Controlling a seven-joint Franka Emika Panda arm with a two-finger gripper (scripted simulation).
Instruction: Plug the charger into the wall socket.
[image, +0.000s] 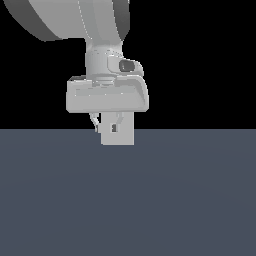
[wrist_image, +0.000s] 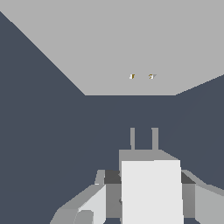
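Note:
In the wrist view my gripper (wrist_image: 146, 181) is shut on the charger (wrist_image: 151, 194), a plain white block. Its two grey prongs (wrist_image: 132, 138) point at the wall socket (wrist_image: 131, 43). The socket is a flat upright white plate with two tiny golden dots (wrist_image: 141, 76). A strip of dark floor separates the prong tips from the plate's foot. In the exterior view the gripper (image: 106, 126) hangs just above the floor. A white rectangle (image: 127, 136) shows behind the fingers. There the charger and the plate blend and I cannot tell them apart.
The dark blue-grey floor (image: 150, 200) fills the lower half of the exterior view. The arm's grey hand (image: 107, 95) and a large link (image: 70, 17) fill the upper part. Nothing else shows.

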